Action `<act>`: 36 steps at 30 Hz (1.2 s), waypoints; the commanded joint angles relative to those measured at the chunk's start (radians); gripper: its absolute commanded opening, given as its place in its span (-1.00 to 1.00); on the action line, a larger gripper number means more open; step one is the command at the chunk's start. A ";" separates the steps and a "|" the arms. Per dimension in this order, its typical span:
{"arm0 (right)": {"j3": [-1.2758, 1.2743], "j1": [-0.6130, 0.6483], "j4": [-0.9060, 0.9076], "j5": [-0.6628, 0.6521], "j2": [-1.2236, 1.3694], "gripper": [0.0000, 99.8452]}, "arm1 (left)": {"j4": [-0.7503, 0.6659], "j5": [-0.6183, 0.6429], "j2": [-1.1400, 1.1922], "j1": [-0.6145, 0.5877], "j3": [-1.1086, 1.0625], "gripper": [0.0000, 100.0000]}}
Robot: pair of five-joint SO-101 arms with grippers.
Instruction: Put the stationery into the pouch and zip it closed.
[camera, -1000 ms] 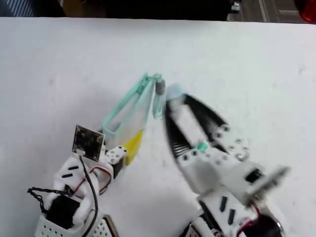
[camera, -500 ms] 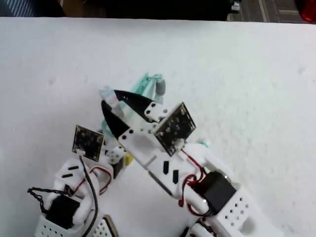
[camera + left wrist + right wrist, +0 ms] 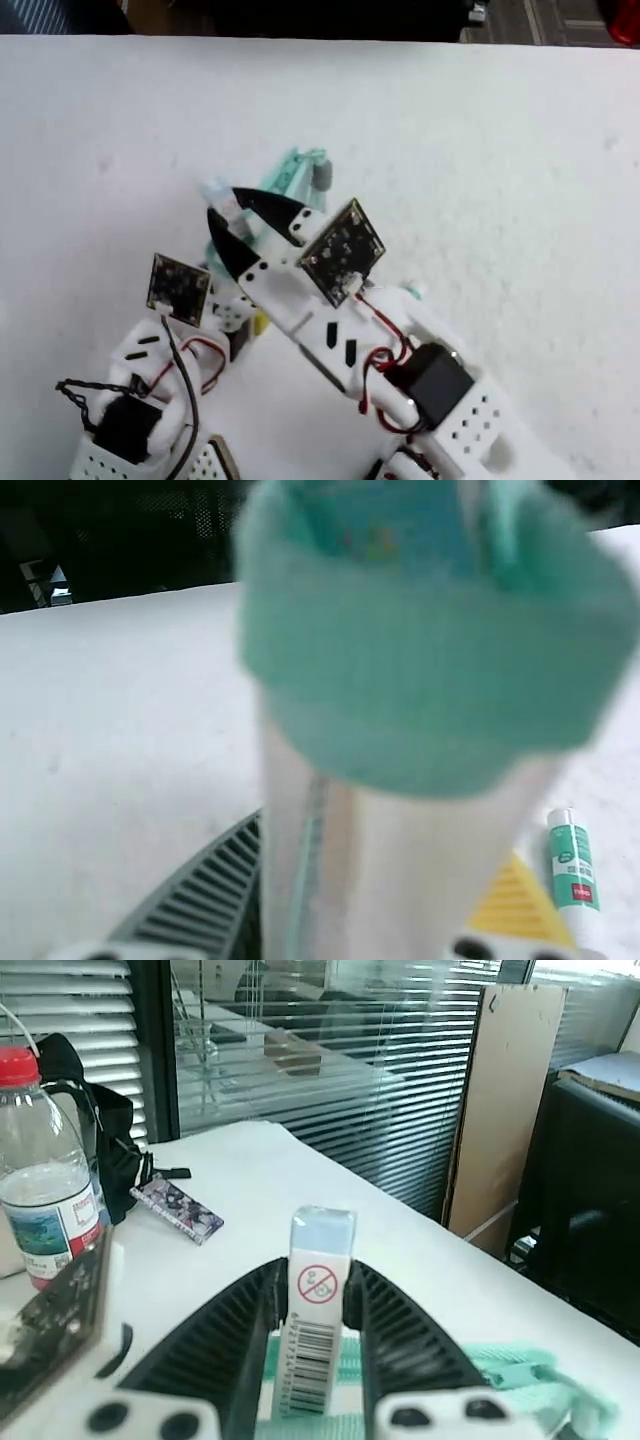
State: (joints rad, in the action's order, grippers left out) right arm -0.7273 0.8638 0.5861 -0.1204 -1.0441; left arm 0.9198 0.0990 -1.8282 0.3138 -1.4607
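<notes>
Near the middle of the table (image 3: 480, 150), I see the right gripper (image 3: 320, 1268) pinched tight on a small eraser (image 3: 318, 1310), pale blue end up, barcode sleeve between the fingers. High view: it hangs over the teal pouch (image 3: 298, 166), close beside the left arm. The left gripper (image 3: 235, 315) is clamped on the pouch's near end, and the pouch stands up between its jaws, teal rim uppermost. A white-and-green tube (image 3: 572, 865) sits just beside it. I can't tell whether it is inside.
</notes>
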 commanded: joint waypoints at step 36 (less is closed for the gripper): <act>0.173 -0.456 0.245 -0.005 -0.002 -0.62 | 0.014 -0.009 -0.002 0.010 0.025 -0.58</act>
State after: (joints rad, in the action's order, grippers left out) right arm -0.5938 0.5094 0.7871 -0.1204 -1.0564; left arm 0.9229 0.0990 -1.8267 0.3153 -1.4622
